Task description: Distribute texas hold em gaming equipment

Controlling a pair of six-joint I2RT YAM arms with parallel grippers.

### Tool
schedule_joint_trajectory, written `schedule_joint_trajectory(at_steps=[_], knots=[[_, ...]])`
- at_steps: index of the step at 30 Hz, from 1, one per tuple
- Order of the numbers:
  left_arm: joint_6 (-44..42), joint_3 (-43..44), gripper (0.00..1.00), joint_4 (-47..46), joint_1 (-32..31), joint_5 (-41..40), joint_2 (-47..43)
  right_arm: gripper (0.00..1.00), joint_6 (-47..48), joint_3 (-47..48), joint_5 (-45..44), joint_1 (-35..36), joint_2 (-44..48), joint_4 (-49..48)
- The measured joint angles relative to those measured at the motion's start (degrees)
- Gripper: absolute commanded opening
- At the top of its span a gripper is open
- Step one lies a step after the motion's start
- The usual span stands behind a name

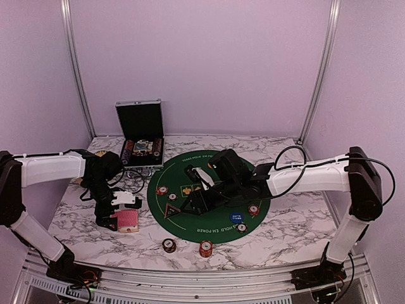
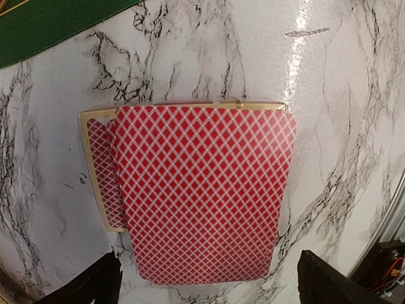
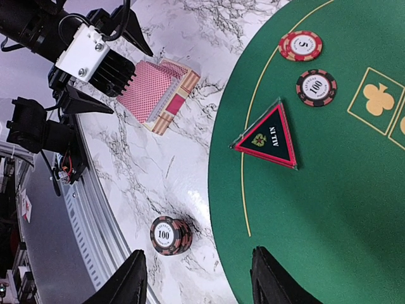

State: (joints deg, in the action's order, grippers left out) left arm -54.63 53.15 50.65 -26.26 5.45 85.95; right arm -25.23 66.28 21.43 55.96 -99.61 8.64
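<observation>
the left gripper (image 2: pixel 209 282) stands spread wide over the red-backed playing cards (image 2: pixel 202 196), with one finger at each side of the pile and not pinching it. the pile lies face down on the marble table (image 2: pixel 342 95), near the green felt mat (image 3: pixel 329 209). the right gripper (image 3: pixel 196 278) is partly spread with nothing between its fingers, above the edge of the mat. before it on the mat lie the triangular black marker (image 3: pixel 269 136), a red-white chip (image 3: pixel 300 45) and a dark chip (image 3: pixel 316 87) - all apart from each other. a short stack of dark chips (image 3: pixel 169 234) stands on the marble, off the mat.
</observation>
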Motion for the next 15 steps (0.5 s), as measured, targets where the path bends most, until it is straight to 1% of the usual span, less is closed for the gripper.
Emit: schedule_joint_trajectory(at_steps=[15], knots=[[0.0,-0.2,0.99,-1.6,0.0,-0.2,0.3,0.54,0.0,-0.2,0.0,0.0,0.2,0.0]])
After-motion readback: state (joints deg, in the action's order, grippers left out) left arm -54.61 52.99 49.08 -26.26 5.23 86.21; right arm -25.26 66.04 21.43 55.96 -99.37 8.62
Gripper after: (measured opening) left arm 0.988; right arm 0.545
